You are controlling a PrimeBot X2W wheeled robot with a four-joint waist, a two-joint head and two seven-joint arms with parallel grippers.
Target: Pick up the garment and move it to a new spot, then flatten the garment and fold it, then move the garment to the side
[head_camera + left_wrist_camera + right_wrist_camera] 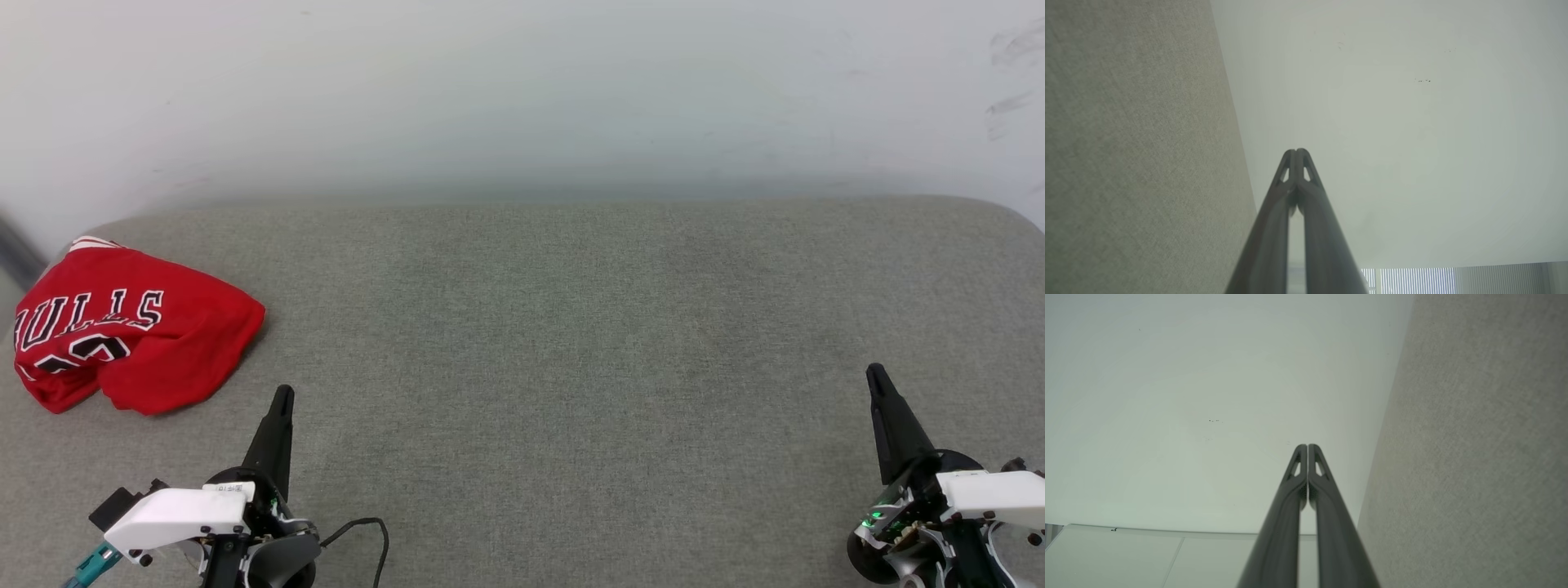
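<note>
The garment [135, 331], a red jersey with black white-outlined "BULLS" lettering, lies bunched at the far left of the grey fabric surface [571, 327]; a bit of striped trim shows at its top. My left gripper [283, 394] is shut and empty at the lower left, just right of and below the garment, apart from it. My right gripper [875, 371] is shut and empty at the lower right. In the left wrist view the fingertips [1296, 152] meet before a pale wall. In the right wrist view the right gripper [1307, 446] likewise has its tips together.
A white wall [522, 90] rises behind the grey surface. A black cable [367, 527] loops by my left wrist. The surface's rounded corners show at far left and far right.
</note>
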